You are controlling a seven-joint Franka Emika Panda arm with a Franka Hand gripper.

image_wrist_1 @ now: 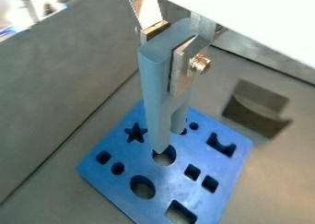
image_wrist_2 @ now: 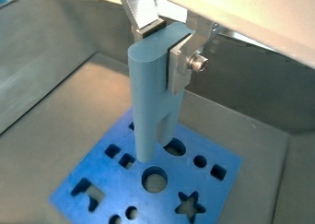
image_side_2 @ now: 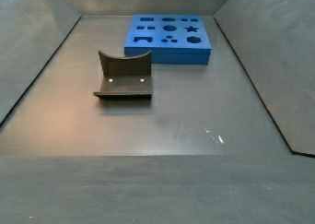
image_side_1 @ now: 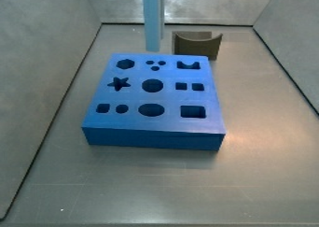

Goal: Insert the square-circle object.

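Observation:
My gripper [image_wrist_1: 170,48] is shut on the upper end of a long blue-grey bar [image_wrist_1: 160,99], flat on one side and rounded on the other: the square-circle object. The gripper [image_wrist_2: 167,45] and bar [image_wrist_2: 154,99] show in both wrist views. The bar hangs upright over the blue board [image_wrist_1: 123,177] with shaped holes, its lower end close to a round hole [image_wrist_2: 155,180]. I cannot tell whether it touches the board. In a side view the bar [image_side_1: 152,16] comes down at the far edge of the board [image_side_1: 156,128]; the gripper is out of frame there.
The dark fixture [image_side_2: 123,76] stands on the grey floor beside the board [image_side_2: 185,53]; it also shows in a wrist view [image_wrist_1: 259,106] and a side view [image_side_1: 197,46]. Grey walls [image_side_1: 50,100] enclose the floor.

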